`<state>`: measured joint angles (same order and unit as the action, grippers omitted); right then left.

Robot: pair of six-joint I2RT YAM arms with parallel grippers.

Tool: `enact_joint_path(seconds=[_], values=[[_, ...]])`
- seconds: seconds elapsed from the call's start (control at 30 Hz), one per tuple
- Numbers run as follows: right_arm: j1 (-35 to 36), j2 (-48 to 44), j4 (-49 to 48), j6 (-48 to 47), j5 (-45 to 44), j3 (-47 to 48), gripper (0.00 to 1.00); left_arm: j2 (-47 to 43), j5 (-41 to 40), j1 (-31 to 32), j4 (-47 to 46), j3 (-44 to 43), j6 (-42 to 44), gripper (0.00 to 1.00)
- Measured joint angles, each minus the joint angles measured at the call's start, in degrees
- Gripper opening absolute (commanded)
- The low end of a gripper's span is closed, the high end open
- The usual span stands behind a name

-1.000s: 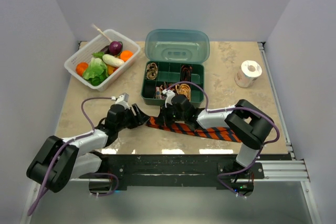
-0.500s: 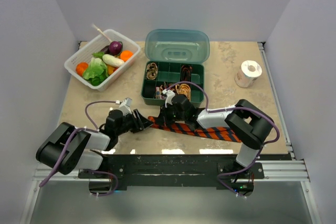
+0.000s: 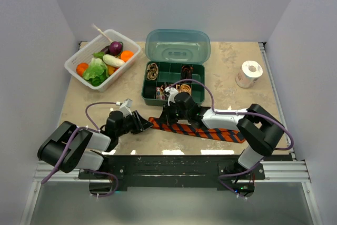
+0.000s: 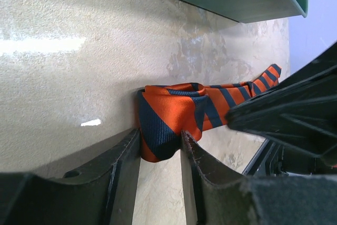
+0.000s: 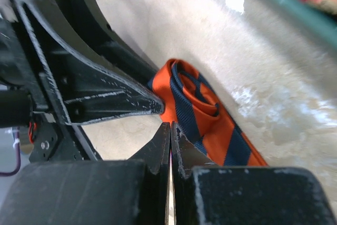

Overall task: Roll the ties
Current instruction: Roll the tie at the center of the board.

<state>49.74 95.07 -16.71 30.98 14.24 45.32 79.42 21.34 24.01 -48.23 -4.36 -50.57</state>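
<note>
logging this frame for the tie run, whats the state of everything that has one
striped tie: near end folded into a small started roll, the rest flat on the table
left gripper: fingers on both sides of the rolled end
right gripper: shut, empty, tips beside the roll
teal box: lid open, coils in compartments
white basket: full of toy vegetables
tape roll: standing on the table, untouched

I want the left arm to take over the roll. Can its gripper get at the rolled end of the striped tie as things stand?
Probably yes. The rolled end of the striped tie already sits between the left gripper's fingers, with nothing between them. The shut right gripper crowds close beside the roll.
</note>
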Motion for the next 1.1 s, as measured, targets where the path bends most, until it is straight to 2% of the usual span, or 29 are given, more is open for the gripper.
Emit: enact_joint_path(seconds=[0.2,0.37,0.77,1.1], values=[[-0.66,-1.57,2.29,-1.75,-2.99,1.95,0.0,-0.31,-0.09,0.0,2.54,-1.33,0.2,0.39],[-0.68,1.44,2.67,-3.06,-4.17,2.56,0.0,-0.57,-0.11,0.0,5.07,-2.73,0.24,0.4],[-0.68,4.85,1.81,-4.07,-4.66,2.6,0.0,-3.19,-0.94,0.42,17.18,-8.26,3.06,0.4],[-0.74,5.42,0.59,-3.54,-4.33,2.62,0.0,-8.81,-7.32,4.52,28.24,-12.2,6.03,0.36]])
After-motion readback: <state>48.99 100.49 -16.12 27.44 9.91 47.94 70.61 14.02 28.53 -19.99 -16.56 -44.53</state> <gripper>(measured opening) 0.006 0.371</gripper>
